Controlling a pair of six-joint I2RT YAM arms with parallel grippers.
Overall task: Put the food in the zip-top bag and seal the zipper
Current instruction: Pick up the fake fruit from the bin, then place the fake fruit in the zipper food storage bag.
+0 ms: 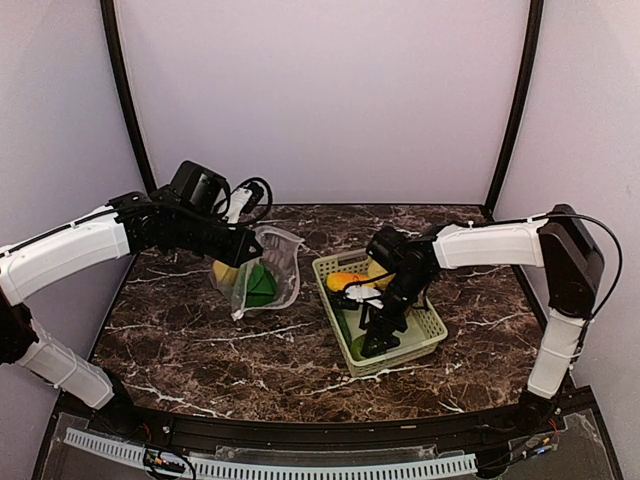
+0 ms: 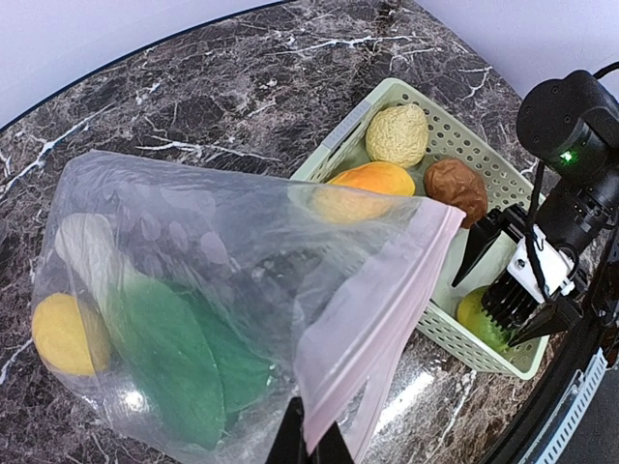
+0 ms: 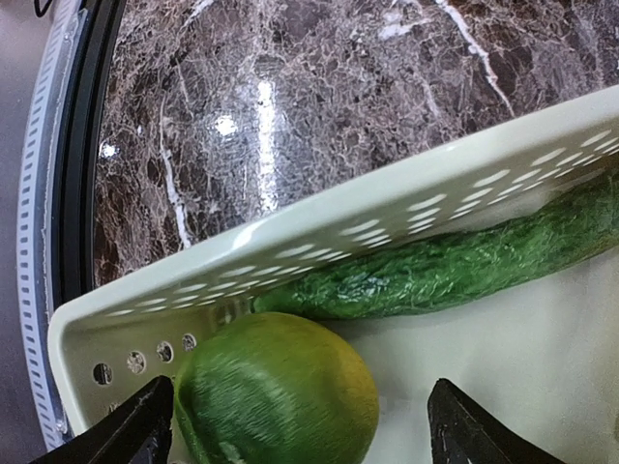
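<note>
The clear zip-top bag (image 2: 232, 280) is held up off the table by my left gripper (image 2: 311, 447), which is shut on the bag's pinkish zipper strip (image 2: 387, 309). The bag (image 1: 262, 275) holds a yellow lemon (image 2: 63, 333) and green-and-white bok choy (image 2: 174, 358). My right gripper (image 3: 300, 425) is open inside the pale green basket (image 1: 425, 340), its fingers either side of a green-yellow round fruit (image 3: 276, 391). A long green cucumber-like piece (image 3: 435, 271) lies beside the fruit. In the left wrist view the basket also holds an orange piece (image 2: 372, 179), a brown potato (image 2: 455, 186) and a beige round one (image 2: 397, 135).
The basket's wall (image 3: 319, 246) is close to the left finger of my right gripper. The dark marble table (image 1: 200, 340) ends at a black front rail (image 1: 300, 432). Black corner posts (image 1: 125, 90) and pale walls stand behind.
</note>
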